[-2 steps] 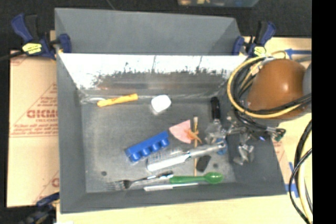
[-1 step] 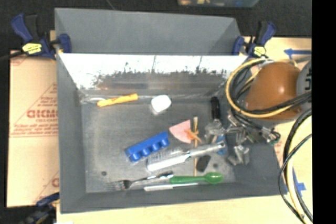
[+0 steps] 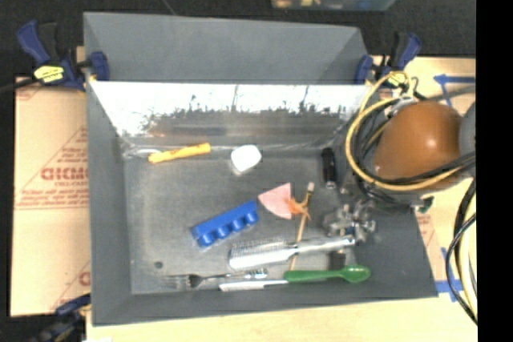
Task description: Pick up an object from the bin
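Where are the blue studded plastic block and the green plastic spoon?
blue studded plastic block [image 3: 227, 223], camera view, the block's middle.
green plastic spoon [image 3: 325, 276], camera view, the handle's middle.

One each: blue brick [image 3: 226, 223], green spoon [image 3: 329, 275], fork [image 3: 210, 281], white lump [image 3: 246, 158], yellow stick [image 3: 179, 153].

— Was there any word, brand or number you could have read just then?
— No, you had nothing to go on. No lettering on the bin [image 3: 224, 44] or on the things lying in it was clear enough for you to read.
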You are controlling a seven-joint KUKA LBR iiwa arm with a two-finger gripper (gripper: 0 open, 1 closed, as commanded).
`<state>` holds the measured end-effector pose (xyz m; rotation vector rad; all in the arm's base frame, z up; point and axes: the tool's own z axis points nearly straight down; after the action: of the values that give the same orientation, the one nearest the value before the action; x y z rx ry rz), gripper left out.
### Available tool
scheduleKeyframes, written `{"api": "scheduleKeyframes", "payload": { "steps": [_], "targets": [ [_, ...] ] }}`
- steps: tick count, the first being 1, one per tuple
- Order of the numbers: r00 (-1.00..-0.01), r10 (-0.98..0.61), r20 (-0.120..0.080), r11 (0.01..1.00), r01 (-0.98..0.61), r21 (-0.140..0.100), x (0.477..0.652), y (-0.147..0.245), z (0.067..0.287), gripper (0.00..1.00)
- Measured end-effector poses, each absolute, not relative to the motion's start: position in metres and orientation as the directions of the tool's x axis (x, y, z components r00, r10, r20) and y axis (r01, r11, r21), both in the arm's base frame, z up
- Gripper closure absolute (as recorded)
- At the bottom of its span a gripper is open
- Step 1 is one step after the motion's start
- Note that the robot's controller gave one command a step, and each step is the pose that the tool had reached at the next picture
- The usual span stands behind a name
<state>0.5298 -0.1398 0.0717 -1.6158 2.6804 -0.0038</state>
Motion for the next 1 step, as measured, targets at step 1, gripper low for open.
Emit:
{"api": "scheduleKeyframes", "payload": {
  "steps": [1],
  "targets": [
    [-0.467,-0.884,-0.009,0.467,-0.884,-0.008,0.5298,-0.1398,0.0716,1.0]
  ]
}}
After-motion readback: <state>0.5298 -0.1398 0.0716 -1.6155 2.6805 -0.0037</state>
